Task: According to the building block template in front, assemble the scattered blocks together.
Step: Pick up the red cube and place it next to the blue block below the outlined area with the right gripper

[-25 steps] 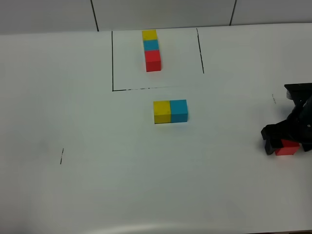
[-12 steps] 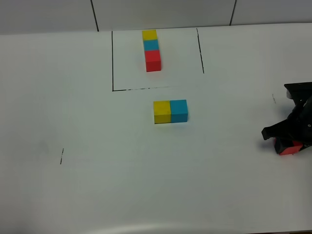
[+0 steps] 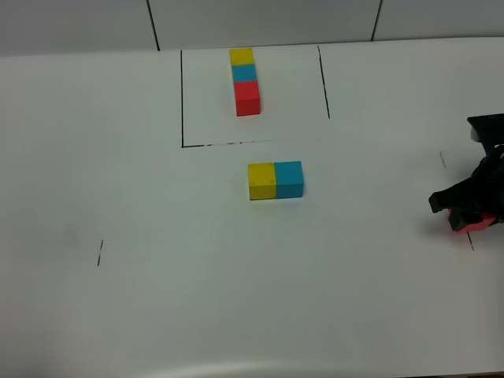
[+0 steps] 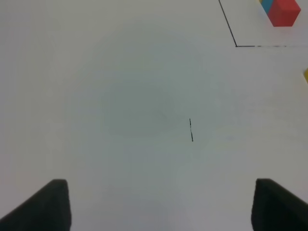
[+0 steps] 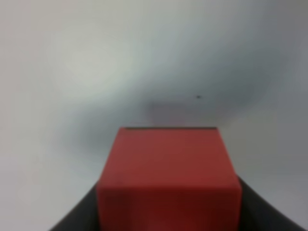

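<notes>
Plain matte red cube point(image 3: 472, 224) is clamped between the closed jaws of the right gripper point(image 3: 465, 214), far right, well apart from the touching matte yellow cube point(image 3: 262, 180) and cyan-blue cube point(image 3: 289, 179). Left gripper point(image 4: 161, 204) is held wide, empty.

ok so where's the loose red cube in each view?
Exterior high: red cube at the far right edge of the frame, in the right pincer.
Left wrist: not in it; the red there is the template's end cube.
Right wrist: close up, gripped by that pincer.
Shared landmark: short pen tick, in exterior high and left wrist only.
</notes>
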Tool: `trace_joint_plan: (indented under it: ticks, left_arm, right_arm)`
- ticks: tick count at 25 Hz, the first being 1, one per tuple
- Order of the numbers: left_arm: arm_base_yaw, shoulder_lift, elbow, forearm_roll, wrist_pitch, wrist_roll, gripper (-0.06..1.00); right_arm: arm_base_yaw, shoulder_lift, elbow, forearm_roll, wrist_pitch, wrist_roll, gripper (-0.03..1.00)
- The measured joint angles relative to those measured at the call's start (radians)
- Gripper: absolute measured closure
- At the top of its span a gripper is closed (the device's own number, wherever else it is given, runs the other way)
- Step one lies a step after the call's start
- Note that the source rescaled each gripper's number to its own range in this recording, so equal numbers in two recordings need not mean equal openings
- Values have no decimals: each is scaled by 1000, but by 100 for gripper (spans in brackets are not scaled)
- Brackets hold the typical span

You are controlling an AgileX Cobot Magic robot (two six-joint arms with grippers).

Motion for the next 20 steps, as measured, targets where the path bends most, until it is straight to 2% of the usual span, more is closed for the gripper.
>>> trace_joint_plan:
  ticks: [2, 7, 9, 16, 20]
  left_arm:
    - [0, 0, 0, 0, 0, 0, 31]
    - [0, 0, 0, 0, 0, 0, 31]
    - [0, 0, 0, 0, 0, 0, 31]
    - [0, 0, 0, 0, 0, 0, 31]
    - [0, 0, 0, 0, 0, 0, 31]
  right_arm:
    - [27, -31, -1, -11, 11, -75, 96]
    - [127, -33, -80, -76, 111, -427, 96]
    - [170, -9, -131, -86, 147, -526, 96]
    - [276, 165, -397, -109, 307, -728, 96]
    - [314, 261, -523, -109, 354, -801, 96]
